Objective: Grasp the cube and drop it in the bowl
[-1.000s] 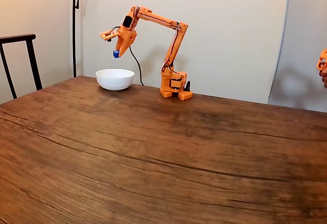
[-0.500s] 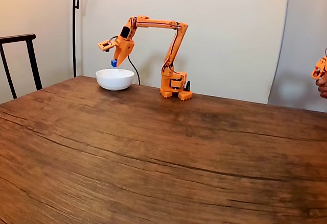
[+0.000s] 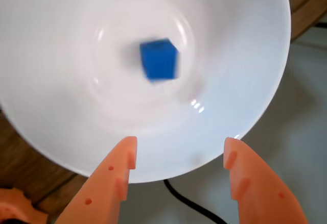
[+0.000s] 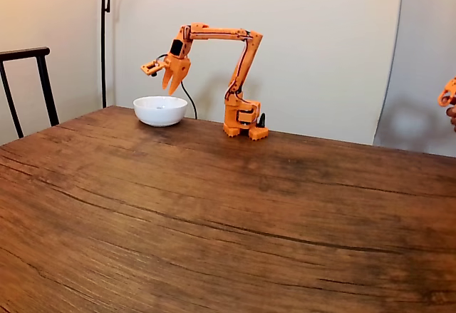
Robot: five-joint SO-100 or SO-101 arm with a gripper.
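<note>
Two orange fingers [image 3: 115, 180] of your claw [image 3: 181, 145] stand spread wide in the wrist view, with nothing between them; the gap frames the near rim of the bowl [image 3: 245, 55] directly below. Past the fingertips, the cube [image 3: 159, 59] sits near the middle of the bowl's floor, blurred at its edges, well clear of both fingers. A black cable [image 3: 186, 203] runs under the bowl's rim, just beneath the claw. In the fixed view your claw [image 4: 173, 83] hangs open above the bowl [image 4: 160, 110], pointing down, apart from the rim, and the arm [image 4: 217, 33] reaches back from it to the base [image 4: 244, 119] on the table [image 4: 228, 213], to the claw's right in that view. You cannot see the cube inside the bowl from that camera. Left of the claw there stand a dark chair [image 4: 28, 85] and a lamp pole [image 4: 104, 35]; far to its right, at the frame's edge, a hand [image 4: 452, 113] holds an orange part [image 4: 449, 92].
</note>
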